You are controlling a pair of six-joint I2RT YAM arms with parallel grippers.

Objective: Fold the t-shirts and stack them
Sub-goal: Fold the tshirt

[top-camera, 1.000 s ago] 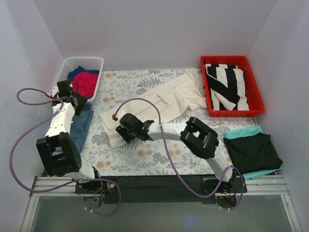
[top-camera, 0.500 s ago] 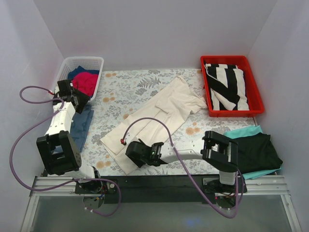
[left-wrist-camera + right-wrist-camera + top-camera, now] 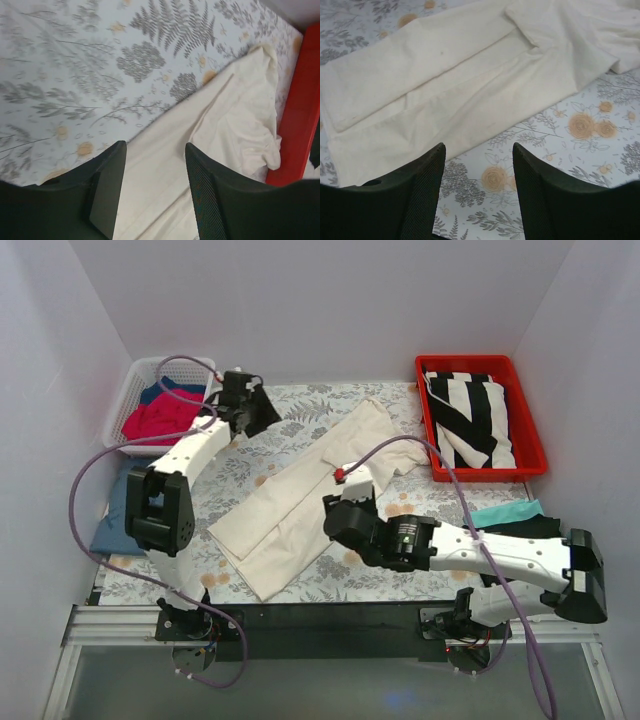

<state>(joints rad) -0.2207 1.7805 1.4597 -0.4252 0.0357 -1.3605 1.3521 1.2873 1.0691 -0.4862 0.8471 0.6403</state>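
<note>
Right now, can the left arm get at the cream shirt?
Probably yes. The left claw is open above the table cover, close to the shirt, with nothing between them. The right claw is further down, out of the way.

white arms (image 3: pixel 190 448) w/ black joints (image 3: pixel 155 515), looping purple cables (image 3: pixel 186 358).
</note>
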